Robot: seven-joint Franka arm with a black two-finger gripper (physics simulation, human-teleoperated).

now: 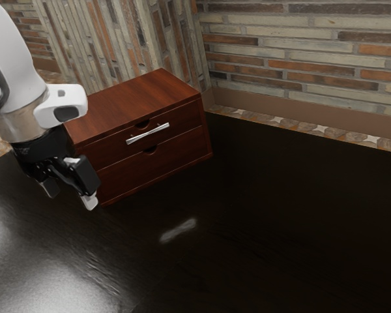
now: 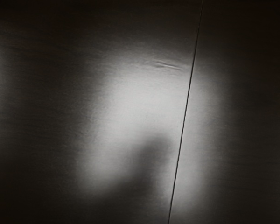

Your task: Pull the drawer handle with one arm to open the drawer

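Note:
A small reddish-brown wooden cabinet stands on the dark tabletop against the brick wall. It has two drawers, one above the other, and both fronts sit flush. The upper drawer carries a slim silver bar handle. The lower drawer shows just a small notch at its top edge. My black gripper hangs open with white-tipped fingers, low over the table at the cabinet's corner toward the exterior view's left. It is apart from the handle and holds nothing.
The glossy dark tabletop stretches wide toward the exterior view's right and front. A brick wall closes the back. In the wrist view, the dark surface under my hand shows a bright glare and a thin seam.

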